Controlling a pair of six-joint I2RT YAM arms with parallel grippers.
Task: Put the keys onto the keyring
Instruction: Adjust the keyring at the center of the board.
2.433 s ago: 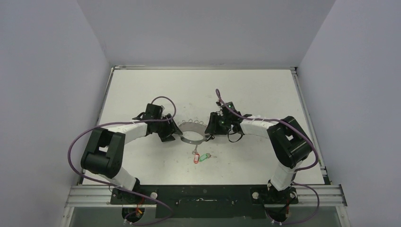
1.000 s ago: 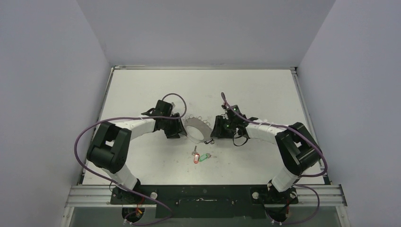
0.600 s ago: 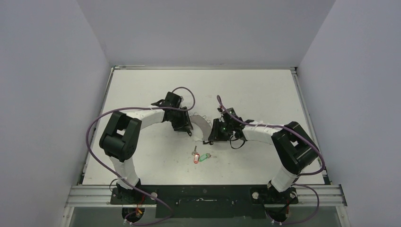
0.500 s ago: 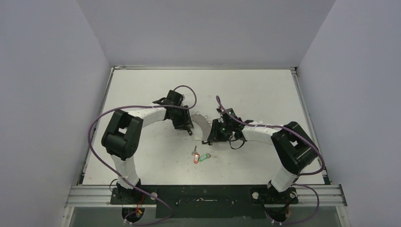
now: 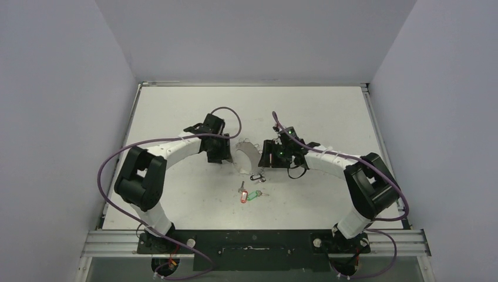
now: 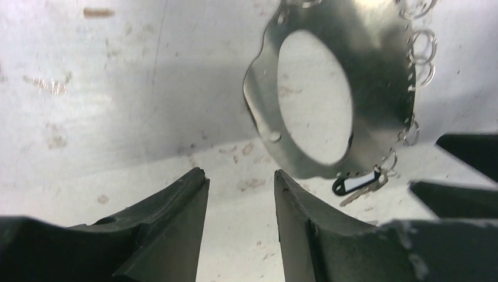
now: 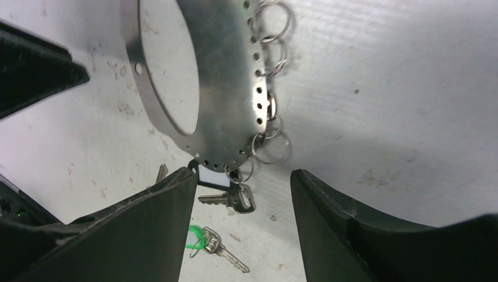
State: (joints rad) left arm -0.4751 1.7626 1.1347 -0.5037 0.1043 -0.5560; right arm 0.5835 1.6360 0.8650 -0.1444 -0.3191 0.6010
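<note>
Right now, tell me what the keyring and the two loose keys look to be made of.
Keyring: likely sheet steel, bright with mirror-like glare, punched holes along its edge, thin wire rings hanging there. Green key: silvery metal blade, glossy green tag, probably plastic. Red key: glowing red tag, probably plastic; blade too small to judge.

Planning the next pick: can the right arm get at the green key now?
Probably yes. The right gripper is open and empty, and the green key lies uncovered on the table close by, clear of the keyring.

keyring [image 6: 382,76]: silver | red-tagged key [image 5: 243,198] | green-tagged key [image 7: 207,241] | table [image 5: 176,194]: white
</note>
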